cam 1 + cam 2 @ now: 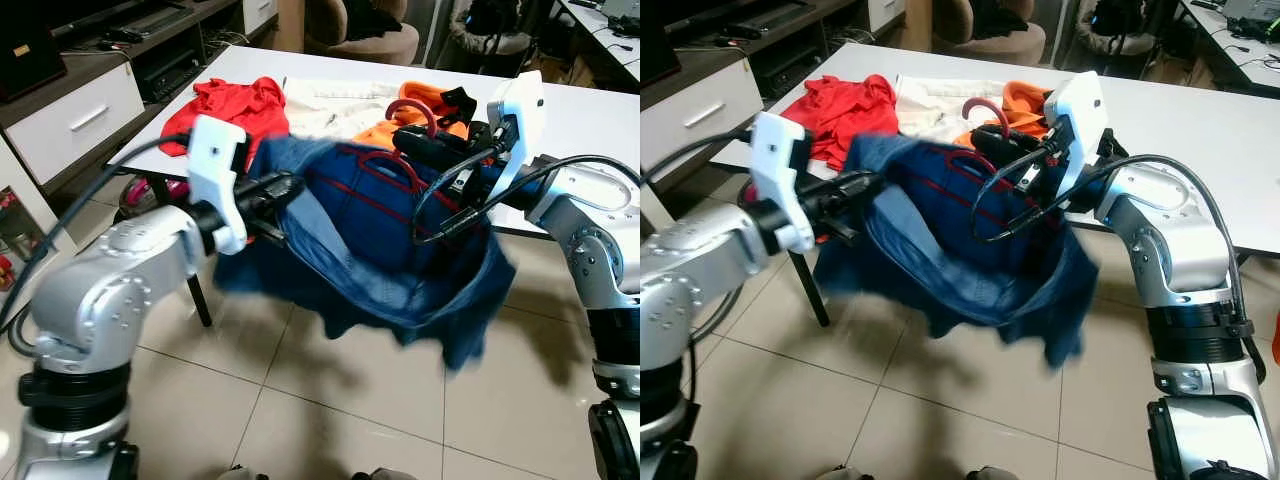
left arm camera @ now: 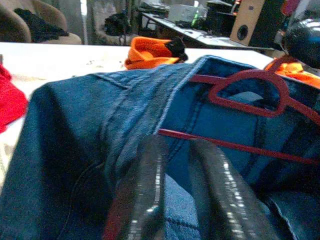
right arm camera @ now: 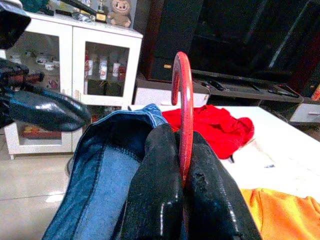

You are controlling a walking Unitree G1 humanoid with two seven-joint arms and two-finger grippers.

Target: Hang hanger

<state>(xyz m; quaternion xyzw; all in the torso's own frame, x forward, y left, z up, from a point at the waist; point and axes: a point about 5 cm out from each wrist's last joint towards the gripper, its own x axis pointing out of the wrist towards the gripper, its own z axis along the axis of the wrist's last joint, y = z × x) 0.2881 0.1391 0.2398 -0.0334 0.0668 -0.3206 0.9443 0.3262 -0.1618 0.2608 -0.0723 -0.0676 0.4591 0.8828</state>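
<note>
One red hanger (image 1: 395, 165) and one pair of blue jeans (image 1: 380, 250) hang in the air between the two arms, off the near edge of the white table (image 1: 600, 110). The hanger's bar sits inside the jeans' waist, its hook (image 3: 182, 100) rising clear above the denim.

The right gripper (image 3: 182, 190) is pressed shut on the hanger's neck, the red hook standing up between its two black fingers. The left gripper (image 1: 275, 195), at about 9 o'clock from the hanger, has its fingers (image 2: 150, 190) apart and empty, close to the jeans' waistband.

Three more garments lie on the table: a red one (image 1: 235, 105) at 11 o'clock from the jeans, a white one (image 1: 330, 100) at 12, an orange one (image 1: 425, 105) at 1 o'clock with a dark patch on it.

The jeans sag below the table edge over open tiled floor (image 1: 300, 400). A white drawer unit (image 1: 70, 120) stands off at 10 o'clock — well apart from the left arm.
</note>
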